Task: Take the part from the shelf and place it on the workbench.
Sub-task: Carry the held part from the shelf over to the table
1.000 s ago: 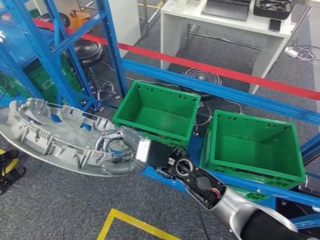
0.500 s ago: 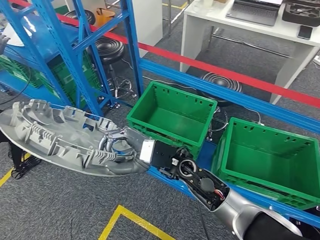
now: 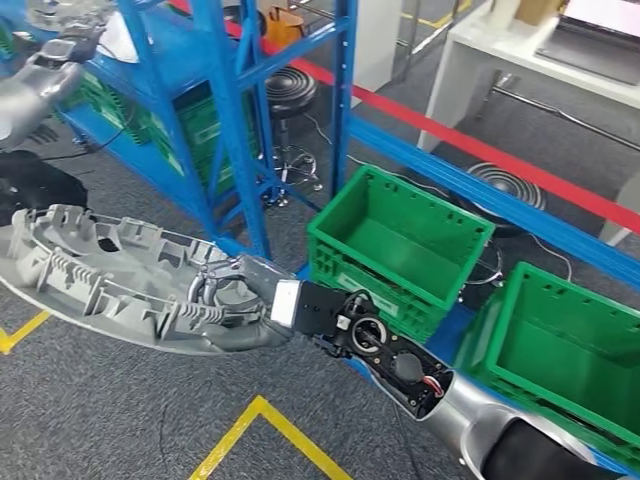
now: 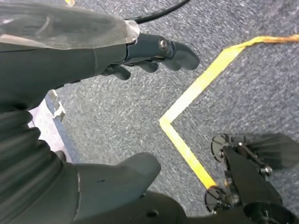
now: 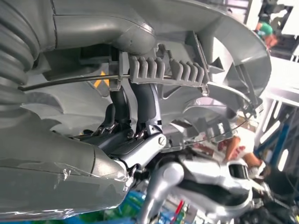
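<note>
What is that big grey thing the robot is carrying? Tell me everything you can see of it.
The grey part is a long, curved moulded piece that looks like plastic, tapering toward its far end. The side facing up is busy with ribs, clips, small walls and openings; its lower edge is smooth and rounded. It lies roughly level in the air above the grey carpet, in front of the blue shelf frame. The right hand grips it at its near end, fingers hooked through an opening among the ribs.

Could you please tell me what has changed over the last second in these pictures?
The whole head view has swung, sliding the blue shelf and green crates rightward: the camera turned, not the things. The right hand still grips the grey part at the same end, held level as before.
</note>
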Action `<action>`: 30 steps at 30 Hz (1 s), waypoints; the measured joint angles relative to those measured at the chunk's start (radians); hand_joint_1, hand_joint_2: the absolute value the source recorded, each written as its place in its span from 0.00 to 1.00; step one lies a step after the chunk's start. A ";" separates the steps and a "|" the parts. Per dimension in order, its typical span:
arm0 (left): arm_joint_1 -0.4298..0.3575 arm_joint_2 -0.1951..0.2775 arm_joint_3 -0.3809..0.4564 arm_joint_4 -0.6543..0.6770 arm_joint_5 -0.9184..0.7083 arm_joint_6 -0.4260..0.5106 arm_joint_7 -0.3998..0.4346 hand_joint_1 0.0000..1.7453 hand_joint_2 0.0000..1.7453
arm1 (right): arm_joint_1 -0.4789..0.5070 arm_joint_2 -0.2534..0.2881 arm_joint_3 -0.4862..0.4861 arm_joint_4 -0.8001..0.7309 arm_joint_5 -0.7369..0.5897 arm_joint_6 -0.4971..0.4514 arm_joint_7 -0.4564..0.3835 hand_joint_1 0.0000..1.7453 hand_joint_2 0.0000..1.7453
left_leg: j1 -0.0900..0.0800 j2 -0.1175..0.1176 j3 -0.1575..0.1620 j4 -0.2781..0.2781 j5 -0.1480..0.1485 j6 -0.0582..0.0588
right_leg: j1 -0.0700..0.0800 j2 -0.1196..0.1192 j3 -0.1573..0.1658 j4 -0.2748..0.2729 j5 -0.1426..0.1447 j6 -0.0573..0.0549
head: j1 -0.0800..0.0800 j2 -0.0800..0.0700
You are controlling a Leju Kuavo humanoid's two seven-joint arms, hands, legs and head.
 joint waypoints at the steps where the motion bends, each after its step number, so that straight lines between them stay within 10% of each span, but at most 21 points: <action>1: 0.002 0.000 0.000 0.000 0.000 0.000 0.000 0.00 1.00 | 0.000 0.000 0.000 0.000 0.000 0.000 0.000 1.00 1.00 | 0.000 -0.012 0.001 -0.001 0.001 0.006 | -0.004 0.012 -0.001 0.009 -0.010 0.005 | 0.003 0.000; 4: 0.002 0.000 0.000 0.000 -0.002 0.000 0.000 0.00 1.00 | 0.000 -0.001 0.000 -0.002 0.000 -0.001 0.001 1.00 1.00 | 0.001 -0.046 0.004 -0.004 0.002 0.022 | -0.007 0.098 -0.068 0.162 -0.096 0.010 | 0.019 0.000; 7: 0.001 0.000 0.000 0.000 -0.003 0.000 0.000 0.00 1.00 | 0.005 -0.002 -0.001 -0.002 0.000 -0.002 0.005 1.00 1.00 | -0.006 -0.088 0.006 -0.004 0.000 0.029 | -0.004 0.124 -0.153 0.313 -0.134 0.004 | 0.030 0.000; 11: 0.001 -0.002 0.000 0.000 -0.002 0.000 0.000 0.00 1.00 | 0.007 -0.002 -0.001 -0.004 0.000 -0.002 0.007 1.00 1.00 | -0.007 -0.148 0.012 -0.001 -0.004 0.024 | -0.006 0.181 -0.075 0.091 0.005 -0.013 | 0.036 0.000; 13: 0.000 -0.003 0.000 0.000 -0.002 0.000 0.000 0.00 1.00 | 0.008 -0.002 -0.001 -0.005 0.000 -0.002 0.008 1.00 1.00 | -0.005 -0.171 0.006 0.000 -0.003 0.015 | -0.005 0.210 -0.050 0.026 0.024 -0.016 | 0.035 0.000; 16: 0.006 -0.002 0.000 0.000 -0.002 0.000 0.000 0.00 1.00 | 0.006 -0.002 0.000 -0.007 0.000 -0.004 0.010 1.00 1.00 | 0.000 -0.181 0.000 -0.001 -0.002 -0.004 | -0.004 0.180 -0.036 0.008 0.026 -0.028 | 0.032 0.000; 19: 0.005 -0.003 0.000 0.000 -0.001 0.000 0.001 0.00 1.00 | 0.005 -0.002 0.000 -0.008 0.000 -0.007 0.012 1.00 1.00 | -0.005 -0.085 -0.060 0.120 -0.065 -0.015 | -0.002 0.140 -0.020 -0.011 0.032 -0.043 | 0.009 0.000; 22: 0.002 -0.003 0.000 0.000 0.001 0.000 0.001 0.00 1.00 | 0.006 -0.002 0.000 -0.009 0.000 -0.007 0.012 1.00 1.00 | -0.004 -0.050 -0.148 0.285 -0.119 -0.024 | 0.003 0.096 -0.018 -0.012 0.027 -0.048 | -0.003 0.000; 27: 0.001 -0.002 0.000 0.000 0.001 0.000 -0.001 0.00 1.00 | 0.003 -0.002 0.000 -0.009 0.000 -0.007 0.013 1.00 1.00 | -0.012 0.014 -0.014 0.025 0.004 -0.012 | 0.011 0.041 -0.005 -0.007 0.008 -0.034 | -0.010 0.000; 30: 0.000 -0.002 0.000 0.000 0.001 0.000 -0.003 0.00 1.00 | 0.000 -0.002 0.002 -0.009 0.000 -0.006 0.013 1.00 1.00 | -0.020 0.000 -0.001 -0.009 0.007 0.010 | 0.015 0.015 0.003 -0.006 -0.002 -0.018 | -0.002 0.000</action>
